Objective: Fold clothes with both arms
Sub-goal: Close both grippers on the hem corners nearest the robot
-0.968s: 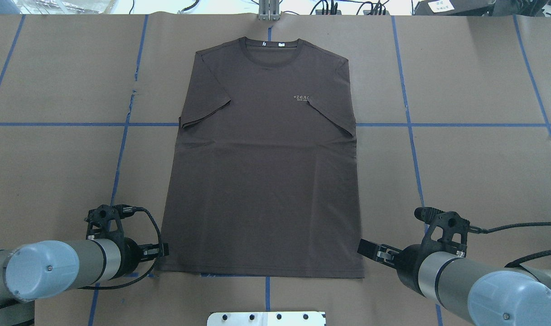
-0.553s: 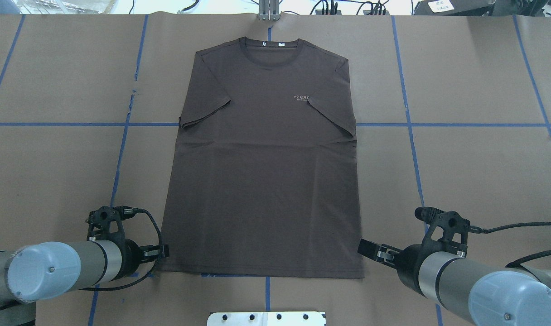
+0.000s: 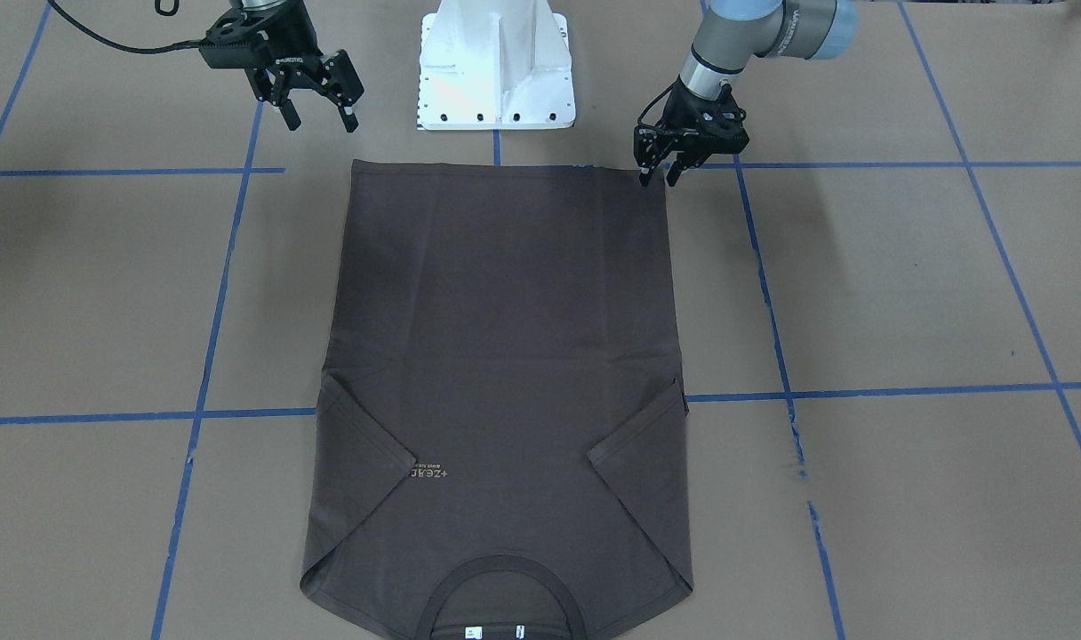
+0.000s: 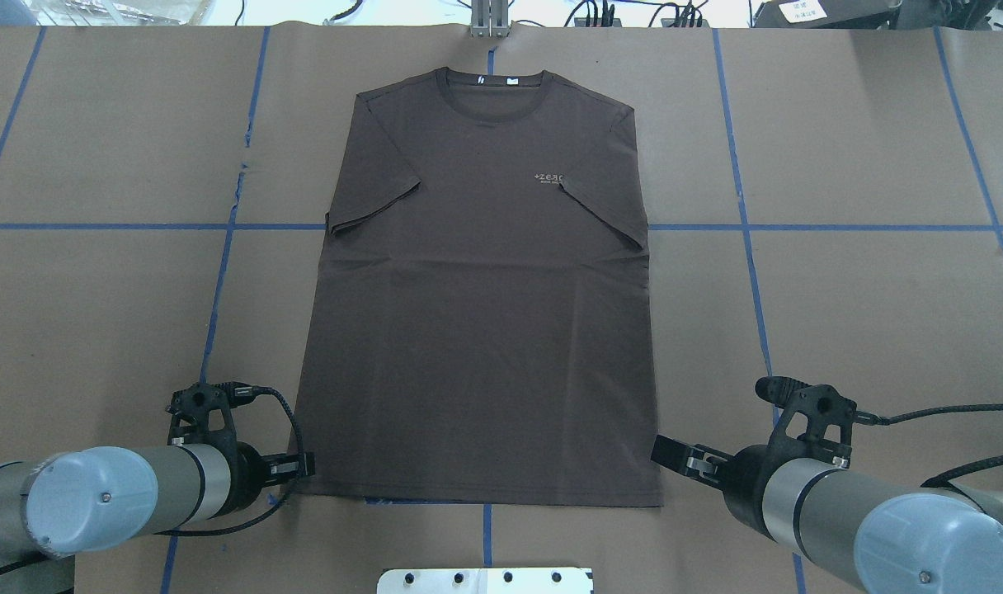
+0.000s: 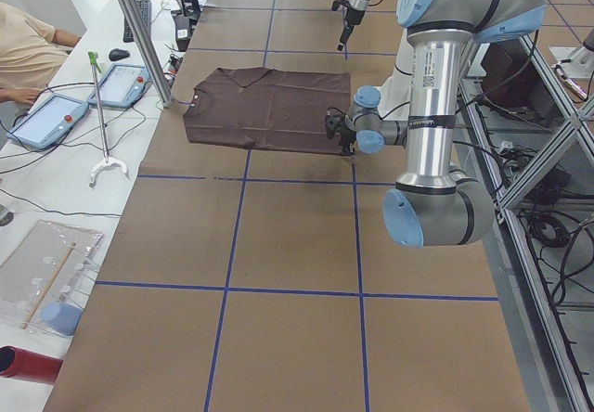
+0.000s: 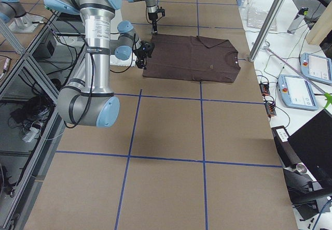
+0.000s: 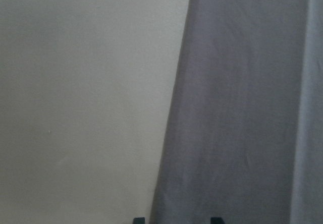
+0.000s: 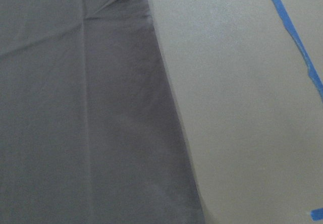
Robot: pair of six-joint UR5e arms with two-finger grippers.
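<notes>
The dark brown T-shirt (image 4: pixel 477 330) lies flat on the brown paper, sleeves folded inward, collar (image 4: pixel 491 91) on the far side from me. My left gripper (image 4: pixel 303 469) is low at the near-left hem corner, open; in the front-facing view the left gripper (image 3: pixel 659 178) has its fingers straddling that corner. The left wrist view shows two fingertips (image 7: pixel 139 219) at the bottom with the shirt's side edge (image 7: pixel 171 148) between them. My right gripper (image 3: pixel 321 120) hangs open above the table, just off the near-right hem corner, holding nothing. The right wrist view shows the shirt's edge (image 8: pixel 171 108) and taped paper beside it.
The white pedestal base (image 3: pixel 496 71) stands just behind the hem. Blue tape lines (image 4: pixel 221 272) grid the paper. A metal post (image 4: pixel 489 21) rises beyond the collar. A person (image 5: pixel 28 50) and tablets (image 5: pixel 56 120) are off the table's far side.
My left gripper has moved down and a little right, toward the shirt's near-left hem corner. The right arm and the shirt have not moved.
</notes>
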